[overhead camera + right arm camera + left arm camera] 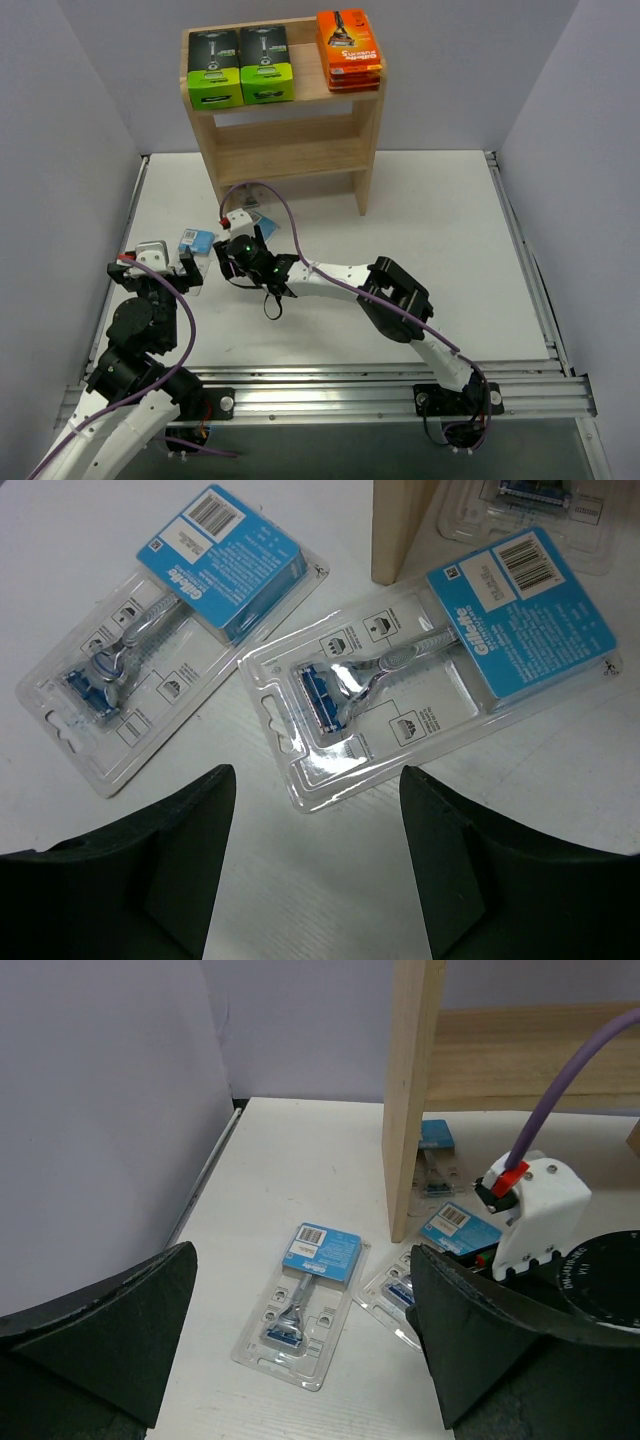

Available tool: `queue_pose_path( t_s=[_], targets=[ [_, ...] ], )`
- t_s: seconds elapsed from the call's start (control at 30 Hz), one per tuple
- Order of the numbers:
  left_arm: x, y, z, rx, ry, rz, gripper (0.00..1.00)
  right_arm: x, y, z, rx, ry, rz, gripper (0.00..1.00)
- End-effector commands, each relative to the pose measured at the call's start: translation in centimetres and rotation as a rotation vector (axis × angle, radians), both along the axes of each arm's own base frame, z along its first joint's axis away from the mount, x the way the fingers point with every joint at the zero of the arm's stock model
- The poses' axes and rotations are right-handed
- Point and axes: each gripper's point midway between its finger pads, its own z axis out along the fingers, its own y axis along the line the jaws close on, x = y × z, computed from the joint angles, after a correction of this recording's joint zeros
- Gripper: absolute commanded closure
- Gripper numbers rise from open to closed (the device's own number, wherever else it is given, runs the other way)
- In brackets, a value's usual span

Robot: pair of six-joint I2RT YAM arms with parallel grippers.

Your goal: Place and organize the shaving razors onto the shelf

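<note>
Low over the worktop (430, 230), the right end effector (315, 880) holds its two fingers at a middling gap with nothing between them. A blister pack (440, 670) lies flat just beyond the tips, beside the near-left leg (400, 530) of the shelf (290, 130). From that wrist the forearm runs right and nearer, close to level, to a raised elbow. The upper arm then drops to its base on the near rail.

The left end effector (300, 1360) stands wide and empty, tilted down and pointing far. A second blister pack (305, 1300) lies flat on the worktop in the gap between its fingers. Behind it the arm climbs from its base at the near-left corner, with the wrist bent forward.

A third blister pack (435, 1155) lies farther off, past that leg and under the shelf. On the shelf's top tier, two black-and-green boxes (215, 68) sit on the left and a stack of orange boxes (349, 50) sits on the right.
</note>
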Motion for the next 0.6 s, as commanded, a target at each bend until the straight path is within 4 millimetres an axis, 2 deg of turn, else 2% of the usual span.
queue_pose_path(
  t_s=[0.0, 0.03, 0.07, 0.13, 0.2, 0.27, 0.3, 0.33, 0.37, 0.4, 0.43, 0.57],
  targets=[
    [0.1, 0.0, 0.8, -0.035, -0.046, 0.006, 0.03, 1.4, 0.6, 0.9, 0.018, -0.015, -0.056, 0.38],
    [0.1, 0.0, 0.9, -0.041, -0.047, 0.006, 0.03, 1.4, 0.7, 0.0, 0.0, -0.008, -0.059, 0.38],
    [0.1, 0.0, 0.9, -0.041, -0.047, 0.007, 0.03, 1.7, 1.0, 0.4, 0.009, -0.012, -0.061, 0.38],
    [-0.1, 0.2, 0.9, -0.05, -0.052, 0.014, 0.0, 2.0, 1.3, -0.6, 0.0, -0.007, -0.066, 0.38],
    [-0.3, 0.6, 1.1, -0.059, -0.059, 0.032, 0.03, 2.5, 1.6, -0.3, 0.008, -0.016, -0.078, 0.38],
    [-0.4, 0.7, 1.1, -0.066, -0.067, 0.037, 0.05, 2.8, 1.7, -1.3, -0.008, -0.01, -0.085, 0.38],
    [-0.4, 0.7, 1.2, -0.069, -0.072, 0.035, 0.05, 3.3, 2.1, -0.6, 0.007, -0.019, -0.096, 0.38],
    [-0.5, 0.7, 1.2, -0.066, -0.072, 0.031, 0.06, 3.5, 2.0, -1.8, -0.015, -0.006, -0.098, 0.37],
    [-0.4, 0.6, 1.0, -0.061, -0.066, 0.028, 0.06, 3.7, 2.2, -1.8, -0.021, -0.008, -0.097, 0.37],
    [-0.3, 0.6, 0.8, -0.05, -0.057, 0.033, 0.06, 4.3, 2.4, -1.0, -0.011, -0.023, -0.111, 0.37],
    [-0.2, 0.7, 0.7, -0.045, -0.048, 0.044, 0.06, 4.4, 2.3, -2.2, -0.038, -0.017, -0.118, 0.37],
    [0.2, 0.8, 0.1, -0.021, -0.002, 0.077, 0.06, 5.4, 2.3, -2.8, -0.04, -0.017, -0.153, 0.37]
  ],
)
